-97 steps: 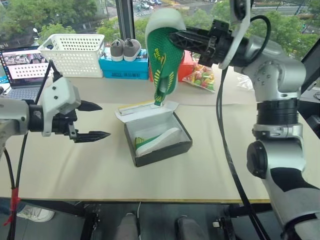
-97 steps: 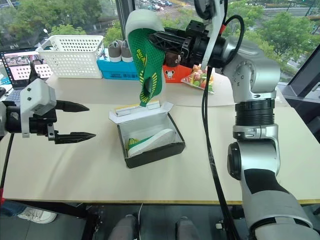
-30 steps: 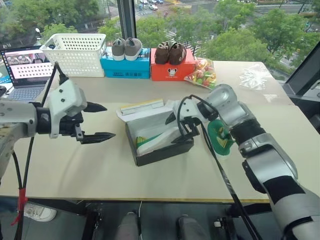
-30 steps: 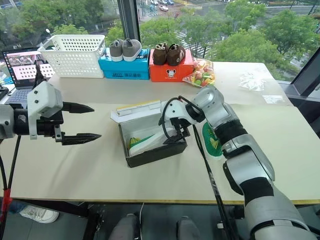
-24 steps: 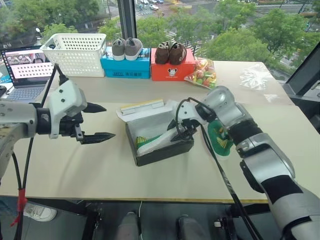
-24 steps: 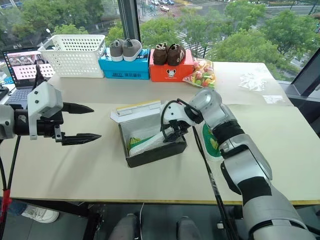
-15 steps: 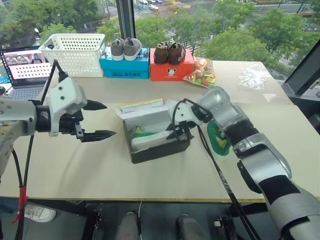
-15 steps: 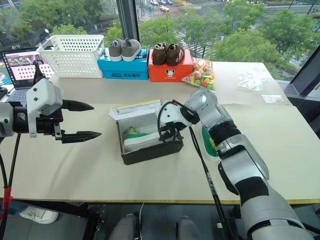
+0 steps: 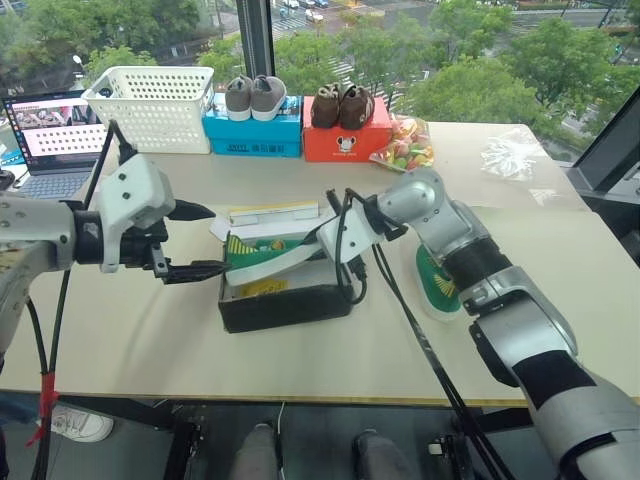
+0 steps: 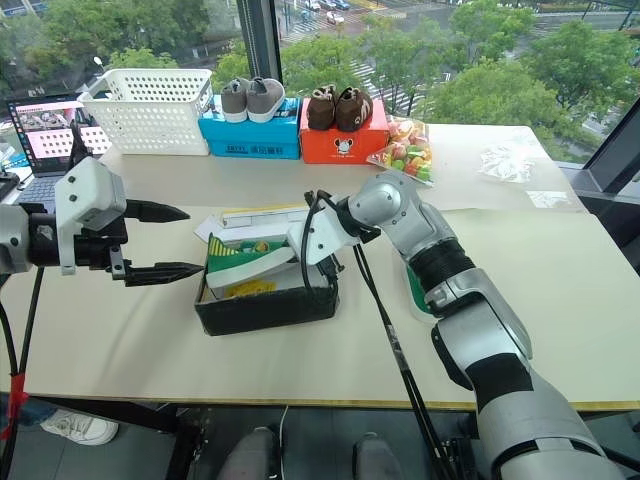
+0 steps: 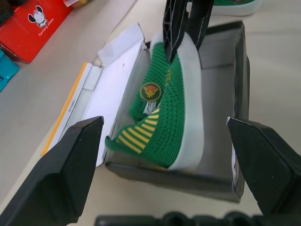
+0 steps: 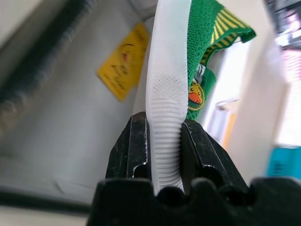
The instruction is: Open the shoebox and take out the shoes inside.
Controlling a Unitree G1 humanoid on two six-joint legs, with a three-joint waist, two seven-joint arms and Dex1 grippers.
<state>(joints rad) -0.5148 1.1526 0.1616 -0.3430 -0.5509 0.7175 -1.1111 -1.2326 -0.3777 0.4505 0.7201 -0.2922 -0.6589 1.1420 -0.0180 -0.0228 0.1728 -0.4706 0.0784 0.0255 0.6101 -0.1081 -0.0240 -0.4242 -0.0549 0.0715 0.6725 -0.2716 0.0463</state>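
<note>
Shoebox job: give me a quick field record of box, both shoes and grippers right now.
shoebox: open, lid folded back, on table
second green shoe: pinched by its white sole, tilted up in the box
first green shoe: out, on table beside right arm
right gripper: shut on second shoe
left gripper: open, holding nothing, beside the box

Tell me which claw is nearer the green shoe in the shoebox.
Right. The right claw is clamped on the green shoe; the left claw hangs open beside its heel, apart.
</note>
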